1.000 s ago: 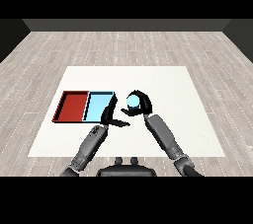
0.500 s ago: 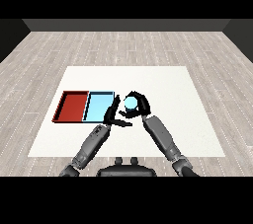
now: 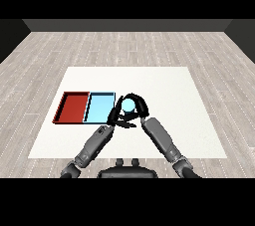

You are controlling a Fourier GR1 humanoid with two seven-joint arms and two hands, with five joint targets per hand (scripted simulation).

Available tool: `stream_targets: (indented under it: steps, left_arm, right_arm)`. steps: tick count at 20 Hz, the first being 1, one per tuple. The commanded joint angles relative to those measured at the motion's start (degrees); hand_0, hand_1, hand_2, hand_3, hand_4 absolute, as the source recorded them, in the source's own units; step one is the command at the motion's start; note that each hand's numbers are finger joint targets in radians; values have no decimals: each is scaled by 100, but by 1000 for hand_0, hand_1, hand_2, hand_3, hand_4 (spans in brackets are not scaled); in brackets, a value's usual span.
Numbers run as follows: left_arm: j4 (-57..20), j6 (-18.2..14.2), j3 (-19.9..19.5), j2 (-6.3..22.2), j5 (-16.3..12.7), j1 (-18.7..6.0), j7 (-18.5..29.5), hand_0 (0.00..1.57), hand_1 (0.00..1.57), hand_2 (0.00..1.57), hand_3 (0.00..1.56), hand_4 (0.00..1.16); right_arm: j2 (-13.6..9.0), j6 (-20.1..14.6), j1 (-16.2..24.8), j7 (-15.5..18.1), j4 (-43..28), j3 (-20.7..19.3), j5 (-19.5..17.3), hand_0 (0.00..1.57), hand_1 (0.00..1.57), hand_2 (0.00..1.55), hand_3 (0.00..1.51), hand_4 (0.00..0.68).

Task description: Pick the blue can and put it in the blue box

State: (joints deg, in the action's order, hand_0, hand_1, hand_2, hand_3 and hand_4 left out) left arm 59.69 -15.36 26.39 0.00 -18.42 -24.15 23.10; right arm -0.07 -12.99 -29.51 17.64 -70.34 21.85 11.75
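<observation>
The light blue can (image 3: 129, 105) is held above the table, just right of the light blue tray (image 3: 98, 108). My right hand (image 3: 137, 110) is shut on the can, fingers curled round its top and right side. My left hand (image 3: 115, 117) sits right beside it at the tray's right edge, fingers relaxed, nothing in it. The two hands nearly touch and partly hide the can's lower half.
The red tray (image 3: 73, 107) lies directly left of the light blue tray, sharing a wall. Both trays hold nothing. White table (image 3: 169, 90) spreads wide to the right and behind the hands; a wooden floor lies beyond.
My right hand has carried the can leftward toward the light blue tray. The left hand has moved right, toward the can.
</observation>
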Motion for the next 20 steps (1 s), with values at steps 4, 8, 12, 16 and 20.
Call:
stream_targets:
  steps: [4,8,12,16,20]
  left_arm:
    - [-576,-52,286,0,-409,-388,368,0,0,0,0,0]
    - [-376,51,84,0,-379,-406,211,0,0,0,0,0]
    - [-607,-741,360,114,586,-420,105,270,270,517,0,571]
    - [-730,-1296,679,4,425,-793,-19,322,322,480,327,181]
    - [-838,-1212,682,355,1452,-728,-322,210,210,304,0,298]
  right_arm:
    - [6,-124,-54,-308,-275,202,-38,1420,1420,1442,1399,617]
    - [6,-628,-271,19,94,897,193,1391,1391,1437,1387,620]
    - [6,-583,-260,-208,-58,1027,145,1278,1278,1416,1396,613]
    - [4,-490,-201,144,100,1025,353,1460,1460,1467,1398,593]
    - [1,-765,-453,61,181,1392,438,1453,1453,1464,1397,599]
